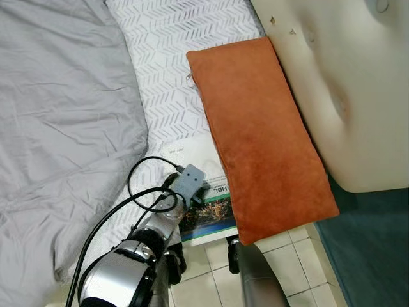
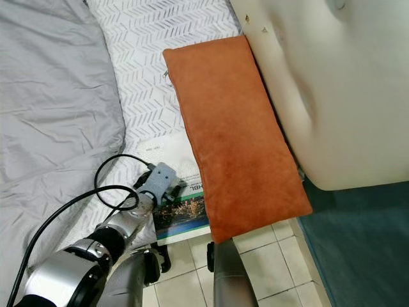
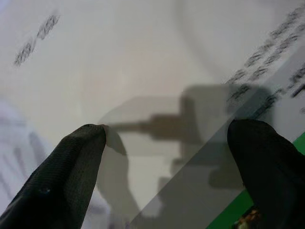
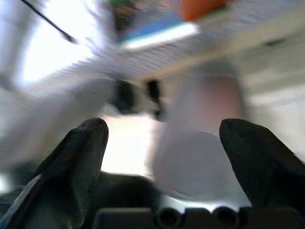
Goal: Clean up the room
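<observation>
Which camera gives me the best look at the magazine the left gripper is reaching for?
The left eye view: the magazine lies on the bed's edge, partly under the orange cushion, with the left gripper over it. The right eye view shows the same. The left wrist view gives a blurred close-up between open fingers; the right wrist view, a smear.

My left arm (image 1: 131, 265) was silver metal with black joint rings, and a grey camera box (image 1: 191, 180) sat at its wrist. Black cables (image 1: 137, 192) looped from it. My left gripper (image 3: 167, 167) and right gripper (image 4: 164, 157) each had two black, finely textured fingers.
</observation>
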### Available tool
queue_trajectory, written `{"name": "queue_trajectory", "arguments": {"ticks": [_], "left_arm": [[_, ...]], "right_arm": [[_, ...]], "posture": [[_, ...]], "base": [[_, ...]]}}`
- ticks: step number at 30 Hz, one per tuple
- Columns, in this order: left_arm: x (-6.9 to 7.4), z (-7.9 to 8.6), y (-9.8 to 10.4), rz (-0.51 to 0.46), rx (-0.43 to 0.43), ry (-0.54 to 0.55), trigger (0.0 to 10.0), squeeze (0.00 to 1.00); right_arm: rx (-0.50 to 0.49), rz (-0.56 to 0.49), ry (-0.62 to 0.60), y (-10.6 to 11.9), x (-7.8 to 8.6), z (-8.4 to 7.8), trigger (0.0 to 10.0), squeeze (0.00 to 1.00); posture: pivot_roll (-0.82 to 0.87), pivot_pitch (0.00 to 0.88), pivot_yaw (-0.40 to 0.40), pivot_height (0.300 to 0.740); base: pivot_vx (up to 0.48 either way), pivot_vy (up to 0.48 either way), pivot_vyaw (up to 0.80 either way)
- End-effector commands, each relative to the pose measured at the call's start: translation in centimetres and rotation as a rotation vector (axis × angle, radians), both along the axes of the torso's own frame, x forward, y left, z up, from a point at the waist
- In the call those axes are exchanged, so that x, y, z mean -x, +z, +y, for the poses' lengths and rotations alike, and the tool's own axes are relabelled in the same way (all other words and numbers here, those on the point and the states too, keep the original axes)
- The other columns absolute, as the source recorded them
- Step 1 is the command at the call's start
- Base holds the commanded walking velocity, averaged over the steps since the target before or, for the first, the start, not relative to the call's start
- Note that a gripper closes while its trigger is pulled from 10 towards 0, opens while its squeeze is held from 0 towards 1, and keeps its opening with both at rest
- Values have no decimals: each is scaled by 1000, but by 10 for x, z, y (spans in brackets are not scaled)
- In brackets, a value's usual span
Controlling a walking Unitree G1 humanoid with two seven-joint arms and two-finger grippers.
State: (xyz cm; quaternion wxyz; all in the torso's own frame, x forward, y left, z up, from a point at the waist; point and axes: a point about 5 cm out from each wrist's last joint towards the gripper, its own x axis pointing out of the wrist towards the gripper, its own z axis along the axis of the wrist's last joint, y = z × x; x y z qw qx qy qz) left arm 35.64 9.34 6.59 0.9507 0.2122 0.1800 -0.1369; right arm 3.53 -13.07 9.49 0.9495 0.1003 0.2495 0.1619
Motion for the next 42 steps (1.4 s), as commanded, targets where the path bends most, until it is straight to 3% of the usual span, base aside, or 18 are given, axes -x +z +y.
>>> {"name": "queue_trajectory", "arguments": {"ticks": [1,2,7,13,16,21,23,25,28,30,37,39,40,42], "left_arm": [[18,22,-30,137,-11,90,10000,0],[18,27,-30,144,12,118,10000,0],[20,32,-34,160,49,153,10000,0],[23,41,-37,163,21,182,10000,0],[24,63,-39,155,-31,220,10000,0],[26,82,-38,141,-76,235,10000,0],[26,82,-38,141,-76,235,10000,0],[32,102,-41,143,-97,273,10000,0],[36,106,-45,154,-82,288,10000,0],[36,105,-45,153,-69,290,10000,0],[27,59,-42,156,121,277,10000,0],[27,54,-41,160,151,286,10000,0],[25,39,-40,176,236,307,10000,0],[25,33,-40,184,268,315,10000,0]], "right_arm": [[-80,24,36,2,4,9,10000,0],[-166,4,42,7,-3,14,10000,0],[-273,-23,144,17,-10,29,10000,0],[-275,-10,178,16,-9,33,10000,0],[-266,18,178,12,-6,30,10000,0],[-270,24,180,11,-6,30,10000,0],[-270,24,180,11,-6,30,10000,0],[-267,27,183,8,-7,30,10000,0],[-266,28,186,7,-9,30,10000,0],[-265,28,187,6,-9,30,10000,0],[-253,37,191,5,-9,27,10000,0],[-252,38,191,5,-9,27,10000,0],[-247,42,190,5,-8,27,10000,0],[-245,43,190,5,-8,27,10000,0]], "posture": [[-488,641,21,740],[-484,646,18,740],[-476,648,14,740],[-471,649,14,740],[-458,652,26,740],[-437,651,40,740],[-437,651,40,740],[-414,650,45,740],[-406,652,44,740],[-403,652,43,740],[-419,653,28,740],[-419,653,28,740],[-427,651,27,740],[-429,651,27,740]], "base": [[0,0,0],[0,0,0],[0,0,0],[0,0,0],[0,0,0],[0,0,0],[0,0,0],[0,0,0],[0,0,0],[0,0,0],[0,0,0],[0,0,0],[0,0,0],[0,0,0]]}}
